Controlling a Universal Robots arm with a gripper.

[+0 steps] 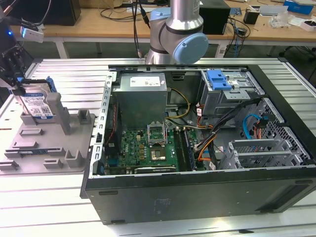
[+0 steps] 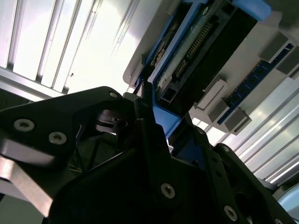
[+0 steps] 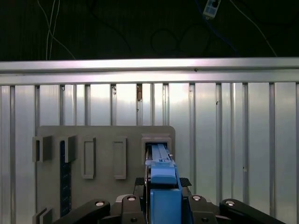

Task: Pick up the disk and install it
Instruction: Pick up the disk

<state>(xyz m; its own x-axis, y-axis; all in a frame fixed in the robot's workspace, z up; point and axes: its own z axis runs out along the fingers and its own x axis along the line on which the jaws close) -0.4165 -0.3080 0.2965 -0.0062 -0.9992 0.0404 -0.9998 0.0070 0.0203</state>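
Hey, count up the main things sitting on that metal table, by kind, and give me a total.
Disk: 1
Grey fixture: 1
Computer case: 1
Total: 3

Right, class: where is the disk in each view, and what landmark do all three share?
Exterior view: disk upright in the fixture, at the exterior view's left.
First wrist view: disk edge-on, blue rail towards the camera, in a fixture slot.
Second wrist view: disk close up, connector edge showing, against the fixture.
Shared landmark: the grey fixture.
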